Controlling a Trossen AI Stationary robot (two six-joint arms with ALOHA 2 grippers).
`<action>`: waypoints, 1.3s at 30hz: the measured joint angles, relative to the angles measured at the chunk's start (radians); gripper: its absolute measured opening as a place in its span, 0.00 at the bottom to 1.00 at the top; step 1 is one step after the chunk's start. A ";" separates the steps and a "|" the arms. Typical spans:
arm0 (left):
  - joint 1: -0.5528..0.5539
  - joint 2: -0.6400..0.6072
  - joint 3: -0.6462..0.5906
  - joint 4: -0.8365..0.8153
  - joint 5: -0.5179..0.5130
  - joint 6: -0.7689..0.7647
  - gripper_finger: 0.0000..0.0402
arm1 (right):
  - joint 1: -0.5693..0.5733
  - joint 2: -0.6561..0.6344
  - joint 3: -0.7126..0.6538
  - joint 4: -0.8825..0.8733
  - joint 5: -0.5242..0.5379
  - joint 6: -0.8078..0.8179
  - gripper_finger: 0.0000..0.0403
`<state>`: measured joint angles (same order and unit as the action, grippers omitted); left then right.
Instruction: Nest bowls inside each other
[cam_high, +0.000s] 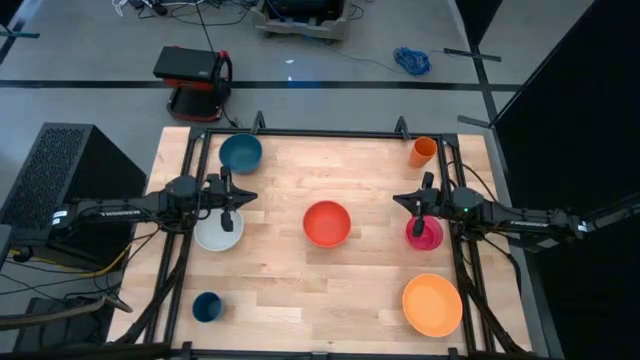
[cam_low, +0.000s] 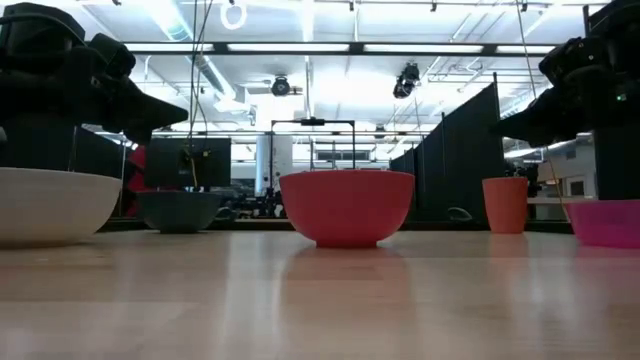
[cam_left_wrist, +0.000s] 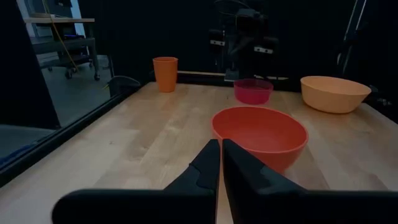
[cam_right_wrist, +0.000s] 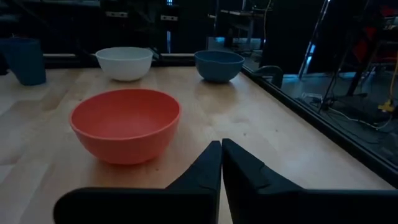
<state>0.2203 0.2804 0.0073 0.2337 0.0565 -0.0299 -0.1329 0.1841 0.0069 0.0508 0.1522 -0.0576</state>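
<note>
Still unstacked: five bowls lie apart on the table (cam_high: 300, 300), and both arms wait with fingers pressed together, holding nothing.

Left gripper (cam_high: 228, 205) hangs over the far rim of the white bowl (cam_high: 218, 231), with the teal-blue bowl (cam_high: 240, 152) near it at the table's back left; right gripper (cam_high: 421, 215) hangs over the pink bowl (cam_high: 424, 234), with the wide orange bowl (cam_high: 432, 304) at the front right. Between the arms sits the red bowl (cam_high: 327, 223), upright and mouth up, about equally far from both. All are round, shallow plastic, open side up. As I judge it, each gripper's fingers point nearly level past the nearest bowl, so a first pick needs the hand drawn back and turned down, not just a descent. A small orange cup (cam_high: 422, 151) and a dark blue cup (cam_high: 207, 306) stand at opposite corners.
</note>
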 joint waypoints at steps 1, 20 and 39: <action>0.000 0.000 0.000 0.000 0.000 0.000 0.01 | 0.000 0.000 0.000 0.002 0.000 0.000 0.00; 0.000 0.000 0.000 0.004 0.000 0.000 0.01 | 0.000 0.001 0.000 0.012 0.001 0.000 0.00; 0.008 0.000 0.000 0.048 -0.004 -0.163 0.02 | 0.000 0.001 0.000 0.004 0.006 0.049 0.00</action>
<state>0.2279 0.2806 0.0071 0.2818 0.0528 -0.1932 -0.1329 0.1852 0.0067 0.0544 0.1585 -0.0082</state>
